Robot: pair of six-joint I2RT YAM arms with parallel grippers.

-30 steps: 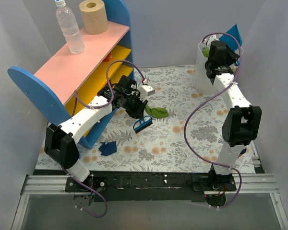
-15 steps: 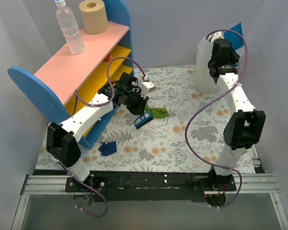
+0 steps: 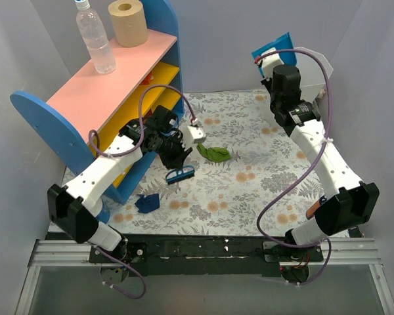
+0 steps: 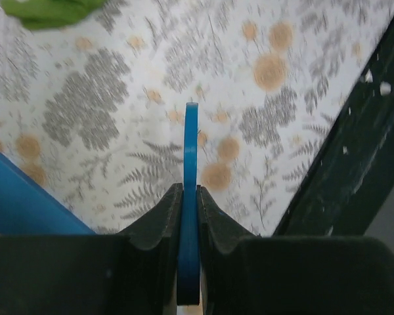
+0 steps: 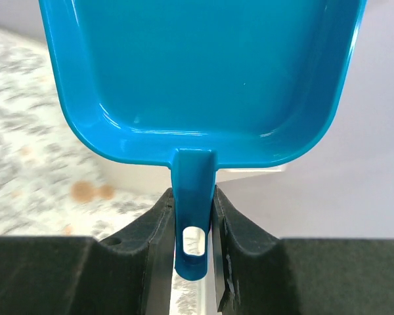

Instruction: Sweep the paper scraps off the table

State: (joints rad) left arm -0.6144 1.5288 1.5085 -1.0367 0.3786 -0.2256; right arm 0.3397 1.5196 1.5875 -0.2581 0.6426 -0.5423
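My left gripper (image 3: 175, 161) is shut on the handle of the small blue hand brush (image 3: 180, 174), bristles down over the table (image 3: 249, 190), just left of a green paper scrap (image 3: 215, 154). In the left wrist view the blue handle (image 4: 191, 164) sits edge-on between my shut gripper (image 4: 190, 200), with the green scrap (image 4: 49, 10) at the top left. A navy scrap (image 3: 146, 202) lies near the front left. My right gripper (image 3: 274, 67) is shut on the handle of the blue dustpan (image 3: 274, 50), held high at the back right. The right wrist view shows the pan (image 5: 203, 72) empty above my gripper (image 5: 194, 210).
The pink-and-yellow shelf (image 3: 111, 75) with blue ends stands along the left, carrying a water bottle (image 3: 95, 36) and a paper roll (image 3: 128, 21). A white bin (image 3: 310, 60) stands behind the right arm. The table's black front rail (image 4: 354, 144) shows in the left wrist view.
My right arm has swung the dustpan away from the white bin, up and to the left. My left gripper has drawn the brush back to the left, away from the green scrap.
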